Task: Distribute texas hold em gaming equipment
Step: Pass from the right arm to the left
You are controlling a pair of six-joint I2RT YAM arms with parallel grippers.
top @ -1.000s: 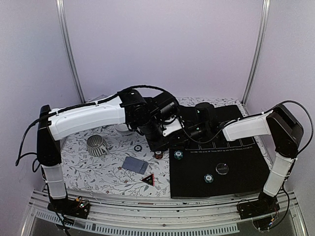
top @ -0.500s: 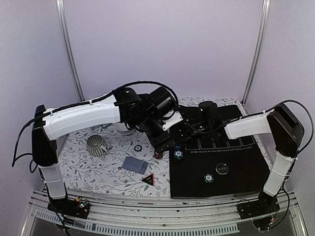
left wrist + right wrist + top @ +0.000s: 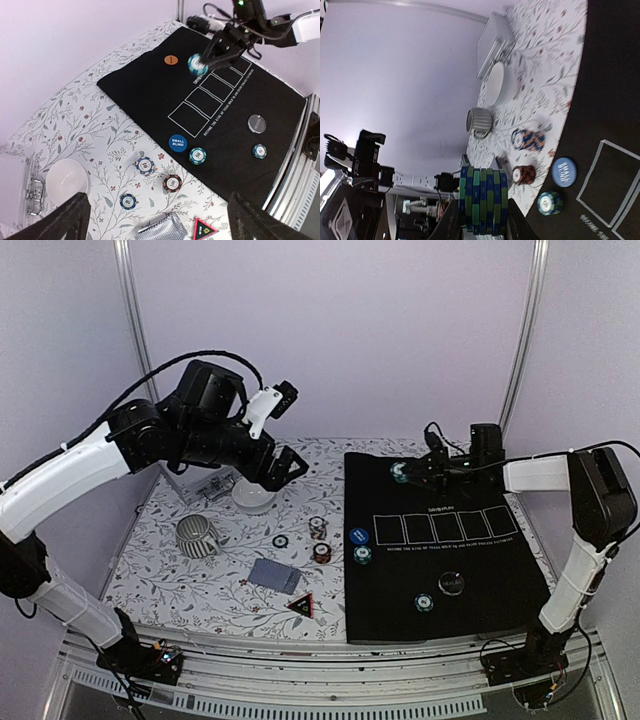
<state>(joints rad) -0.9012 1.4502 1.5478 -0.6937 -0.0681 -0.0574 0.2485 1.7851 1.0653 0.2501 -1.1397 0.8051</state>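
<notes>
**What is on the left?**
The left fingers [image 3: 65, 220] hang high over the desk [image 3: 160, 580], which has a flowered cloth on it. They are spread wide and hold nothing. Below them stand a striped mug [image 3: 197, 536] and a white bowl [image 3: 252, 498]. Grey-blue cards [image 3: 274, 575] lie nearer the front.

**And in the middle?**
One loose chip and two stacks of chips stand on the flowered cloth: a dark teal chip [image 3: 128, 201], a blue-and-white stack [image 3: 144, 165] and a red-brown stack [image 3: 172, 183]. Just inside the left edge of the black mat [image 3: 500, 580] are a blue button [image 3: 177, 142] and, beside it, a short stack of green chips [image 3: 197, 155].

**And on the right?**
A small teal chip [image 3: 259, 151] and a black disc [image 3: 256, 122] lie near the front of the mat. An orange chip [image 3: 170, 60] lies at its far side. The right fingers [image 3: 220, 49] are drawn narrow around a stack of chips [image 3: 482, 200], green and blue, over the far left part of the mat.
</notes>
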